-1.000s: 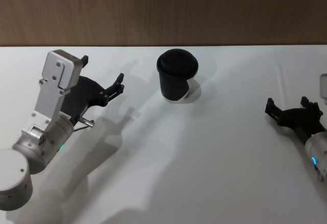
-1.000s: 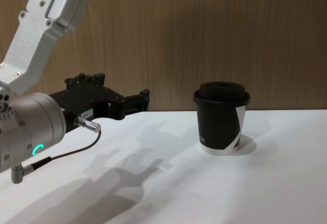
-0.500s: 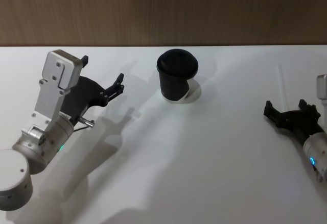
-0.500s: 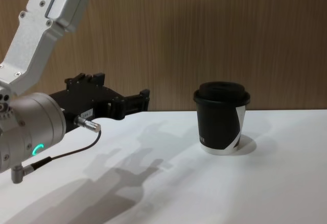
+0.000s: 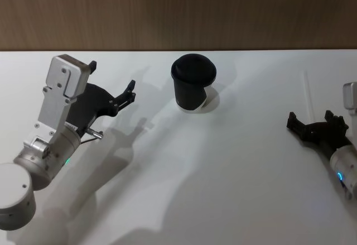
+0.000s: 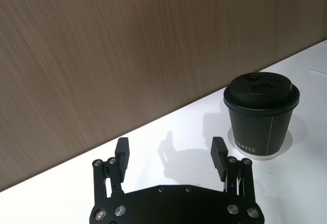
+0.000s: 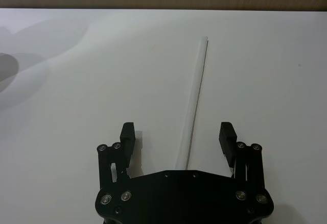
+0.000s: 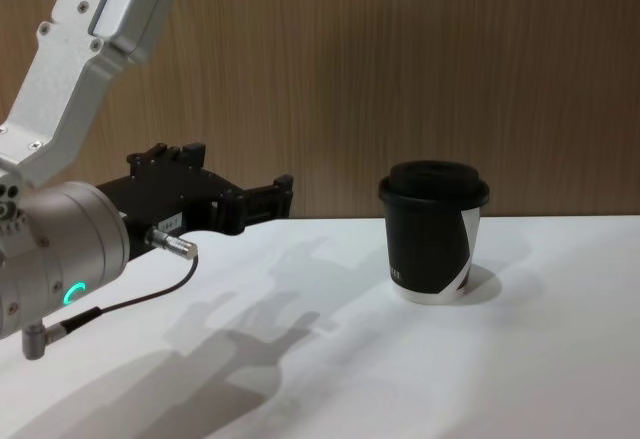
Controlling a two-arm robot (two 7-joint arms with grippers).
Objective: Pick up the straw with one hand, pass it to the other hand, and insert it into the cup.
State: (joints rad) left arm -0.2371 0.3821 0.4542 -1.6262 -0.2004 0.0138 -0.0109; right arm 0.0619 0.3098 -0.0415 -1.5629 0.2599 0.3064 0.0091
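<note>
My left hand point(image 5: 114, 75) hovers over the left side of the white surface point(image 5: 223, 172), fingers spread wide and holding nothing. From its wrist view it faces the cup point(image 6: 260, 114). That cup stands upright near the middle, toward the back, with its black lid point(image 6: 260, 89) on and nothing poking from it.

Farther right, the straw point(image 5: 306, 91) lies flat on the surface, well apart from the cup. My right hand point(image 5: 310, 119) sits at its near end. In the right wrist view the fingers are fully open with the straw point(image 7: 196, 96) running out between them, a clear gap on each side, so nothing is gripped. I can't tell how high the hand is above the surface.

By my reading, nothing is done yet – I'm only lined up for the pick. Left to do: close on the straw, lift it, pass it to the left hand, then thread it into the lid.
</note>
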